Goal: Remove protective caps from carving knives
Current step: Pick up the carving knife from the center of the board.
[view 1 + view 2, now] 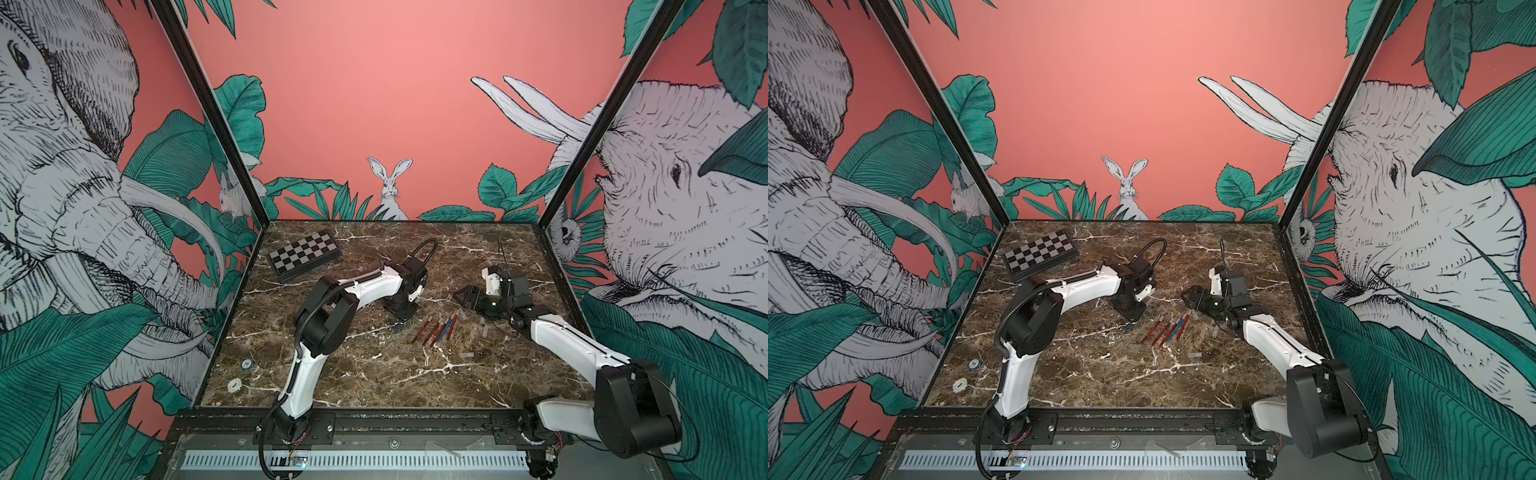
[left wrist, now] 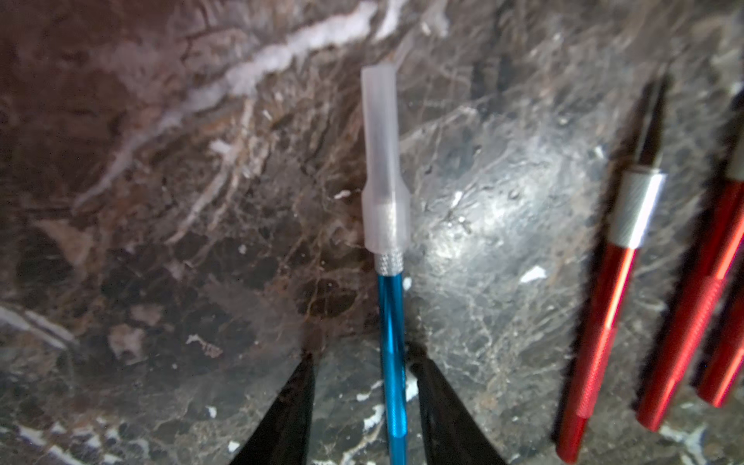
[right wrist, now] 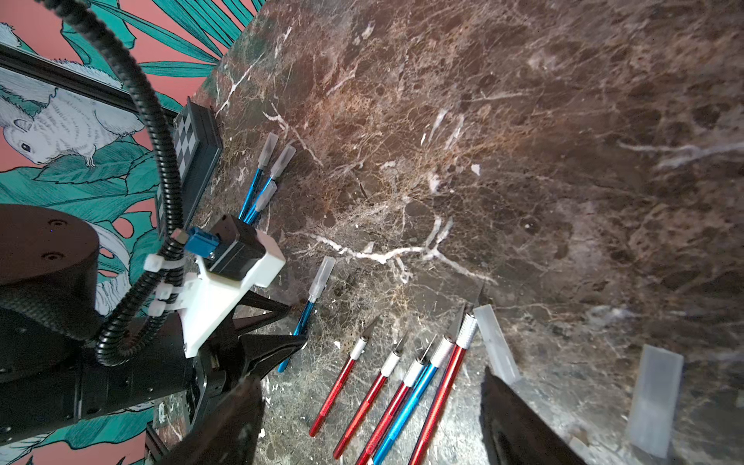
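Your left claw (image 2: 361,354), half-spread, straddles the blue knife (image 2: 391,342) near the middle of the worktop (image 2: 161,282): pinch its stiff, likely slippery metal handle firmly, leaving the light, soft-looking clear cap (image 2: 382,161) for your spread right claw (image 3: 369,378).

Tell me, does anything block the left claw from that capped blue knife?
Nothing visible does. The left gripper, open, straddles the blue knife at its handle, with only bare table in the gaps. The red knives lie off to one side.
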